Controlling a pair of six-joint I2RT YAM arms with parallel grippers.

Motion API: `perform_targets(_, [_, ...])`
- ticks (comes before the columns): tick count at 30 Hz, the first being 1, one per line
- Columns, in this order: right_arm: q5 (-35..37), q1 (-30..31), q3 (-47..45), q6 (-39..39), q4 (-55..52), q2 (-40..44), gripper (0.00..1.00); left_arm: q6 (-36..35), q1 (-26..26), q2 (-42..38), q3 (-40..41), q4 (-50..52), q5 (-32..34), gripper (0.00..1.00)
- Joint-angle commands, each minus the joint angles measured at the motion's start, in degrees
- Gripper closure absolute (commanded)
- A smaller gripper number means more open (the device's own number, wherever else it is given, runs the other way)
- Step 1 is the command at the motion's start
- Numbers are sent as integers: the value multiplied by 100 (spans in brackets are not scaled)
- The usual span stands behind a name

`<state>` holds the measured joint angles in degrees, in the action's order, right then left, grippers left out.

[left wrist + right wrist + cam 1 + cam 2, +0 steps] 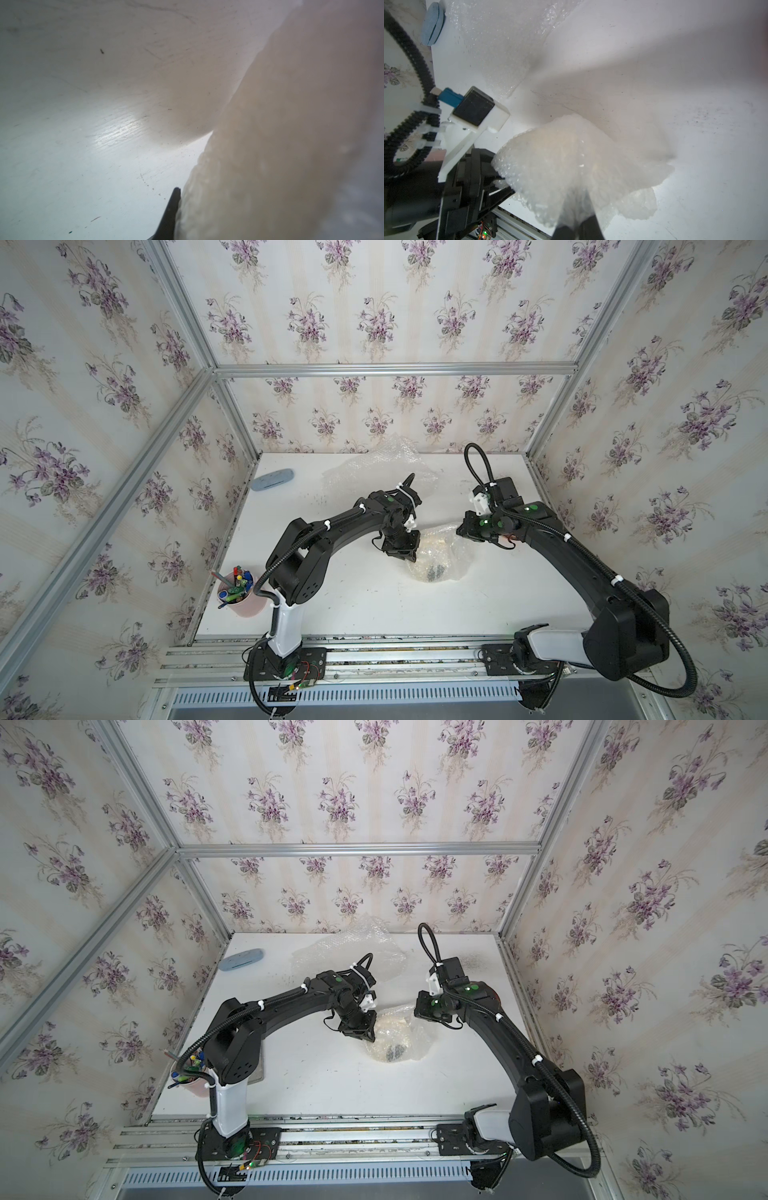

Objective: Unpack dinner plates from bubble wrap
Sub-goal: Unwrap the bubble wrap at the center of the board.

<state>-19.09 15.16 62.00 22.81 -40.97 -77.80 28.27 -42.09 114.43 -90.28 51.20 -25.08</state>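
The white table (353, 614) carries, at its centre, a bundle of bubble wrap (453, 556) that encloses a cream plate (434, 568) with a dark mark showing through the plastic; the plate is still covered. At the front left corner a pink cup (249, 608) stands upright, holding coloured pens (237, 585). The left gripper (409, 556) is at the bundle's left edge with its jaws nearly together on the plastic. The right gripper (578, 226) is fully closed, pinching a raised fold of the same wrap at the bundle's far right side. A loose sheet of bubble wrap (374, 472) lies crumpled at the back of the table, behind the left arm. A pale blue oval object (272, 480) lies at the back left corner, well apart from both grippers.
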Motion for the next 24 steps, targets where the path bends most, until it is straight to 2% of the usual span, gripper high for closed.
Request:
perform_targets(1, [250, -349, 127, 183, 532, -256, 96, -113, -24, 161, -49, 538, -57, 85])
perform_targets(6, [264, -658, 189, 186, 1065, -849, 92, -138, -218, 263, -30, 508, -149, 85])
perform_targets(11, [78, -771, 376, 171, 1054, -1226, 85, 27, -405, 241, 137, 326, -156, 85])
perform_targets(15, [30, -775, 650, 206, 769, -814, 67, 326, -406, 68, 430, 26, -38, 84])
perform_targets(18, [-62, -761, 850, 233, 403, -319, 58, 590, -406, -59, 608, -171, 39, 84])
perform_targets(21, [-134, -722, 942, 228, -17, 220, 56, 806, -413, -159, 771, -365, 13, 83])
perform_targets(24, [-294, -479, 659, 224, -300, 782, 56, 909, -414, -274, 912, -458, 62, 83])
